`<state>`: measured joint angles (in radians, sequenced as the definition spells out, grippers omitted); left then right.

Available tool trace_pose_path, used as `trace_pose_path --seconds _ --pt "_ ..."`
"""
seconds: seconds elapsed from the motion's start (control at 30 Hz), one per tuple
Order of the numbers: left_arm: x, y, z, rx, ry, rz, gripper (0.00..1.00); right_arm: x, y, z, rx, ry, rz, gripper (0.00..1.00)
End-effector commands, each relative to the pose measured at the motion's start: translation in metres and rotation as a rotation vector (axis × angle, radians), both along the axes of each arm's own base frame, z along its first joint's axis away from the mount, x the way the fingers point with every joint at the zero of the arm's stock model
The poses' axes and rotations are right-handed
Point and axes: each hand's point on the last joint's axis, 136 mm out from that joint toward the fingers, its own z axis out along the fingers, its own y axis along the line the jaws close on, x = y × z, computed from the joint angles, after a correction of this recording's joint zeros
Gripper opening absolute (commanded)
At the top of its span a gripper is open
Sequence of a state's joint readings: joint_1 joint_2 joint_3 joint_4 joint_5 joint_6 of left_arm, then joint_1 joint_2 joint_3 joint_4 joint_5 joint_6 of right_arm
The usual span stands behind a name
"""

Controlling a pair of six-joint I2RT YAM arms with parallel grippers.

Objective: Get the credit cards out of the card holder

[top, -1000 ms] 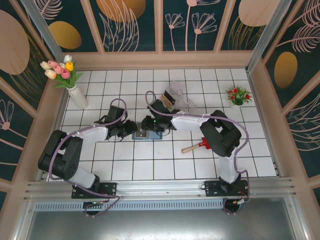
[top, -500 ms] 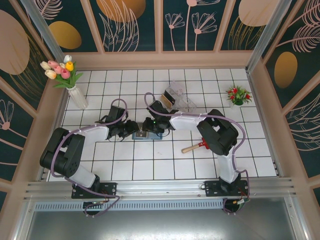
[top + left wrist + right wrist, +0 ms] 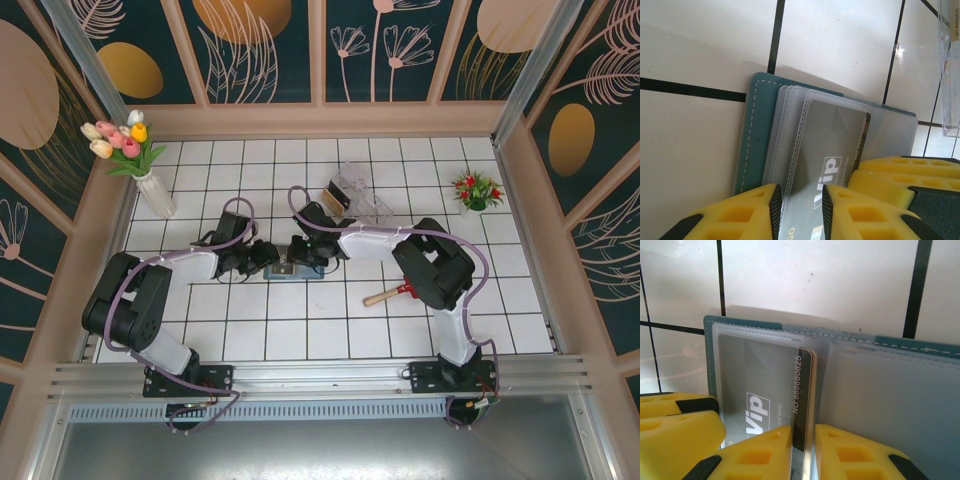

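Note:
The slate-blue card holder [image 3: 290,271] lies open on the white tiles, its clear sleeves up [image 3: 756,135] [image 3: 920,347]. A dark grey credit card [image 3: 835,145] [image 3: 760,375] marked "Vip" sits in a sleeve. A tan card's edge [image 3: 813,390] peeks out beside it. My left gripper [image 3: 265,255] [image 3: 800,210] rests on the holder's left end, jaws apart over the flat sleeve and card. From the other side, my right gripper [image 3: 297,252] [image 3: 803,455] has its jaws a narrow gap apart. That gap straddles the right edge of the two cards, which lie flat. Neither card is pinched.
A clear plastic box [image 3: 360,195] [image 3: 950,65] stands just behind the holder. A red-bladed toy shovel [image 3: 392,292] lies to the right by the right arm. A vase of tulips [image 3: 150,185] is at far left, a small flower pot [image 3: 477,190] at far right.
The right gripper's jaws have drawn closer together over the cards' edge. The left gripper and the holder have hardly moved.

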<state>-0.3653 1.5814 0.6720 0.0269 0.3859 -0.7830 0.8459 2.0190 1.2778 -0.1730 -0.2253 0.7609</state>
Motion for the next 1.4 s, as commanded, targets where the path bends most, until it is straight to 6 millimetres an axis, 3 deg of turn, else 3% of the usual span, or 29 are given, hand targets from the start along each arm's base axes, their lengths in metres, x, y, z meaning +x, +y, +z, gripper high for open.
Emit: trace_pose_path --seconds 0.0,0.3,0.4,0.63,1.0,1.17,1.37 --pt "-0.003 -0.005 0.0 -0.033 0.01 -0.022 0.3 -0.008 -0.011 -0.025 -0.09 0.043 0.004 0.21" --pt "-0.003 -0.009 0.008 -0.051 -0.009 -0.047 0.28 -0.009 -0.013 -0.029 -0.103 0.049 0.004 0.13" --pt "-0.002 -0.009 0.013 -0.05 -0.028 -0.047 0.24 -0.009 -0.014 -0.03 -0.106 0.05 0.002 0.13" --pt "-0.002 -0.01 0.016 -0.061 -0.038 -0.055 0.24 -0.009 -0.013 -0.029 -0.102 0.051 -0.001 0.12" --pt "-0.007 -0.033 0.038 -0.218 -0.074 -0.14 0.26 -0.006 -0.005 -0.005 -0.004 0.015 0.007 0.15" --pt "-0.011 -0.032 0.032 -0.202 -0.059 -0.15 0.24 -0.004 -0.005 0.005 0.039 0.001 0.001 0.17" --pt "-0.01 -0.014 0.016 -0.07 -0.04 -0.119 0.12 0.002 -0.013 0.019 0.041 -0.036 -0.027 0.19"
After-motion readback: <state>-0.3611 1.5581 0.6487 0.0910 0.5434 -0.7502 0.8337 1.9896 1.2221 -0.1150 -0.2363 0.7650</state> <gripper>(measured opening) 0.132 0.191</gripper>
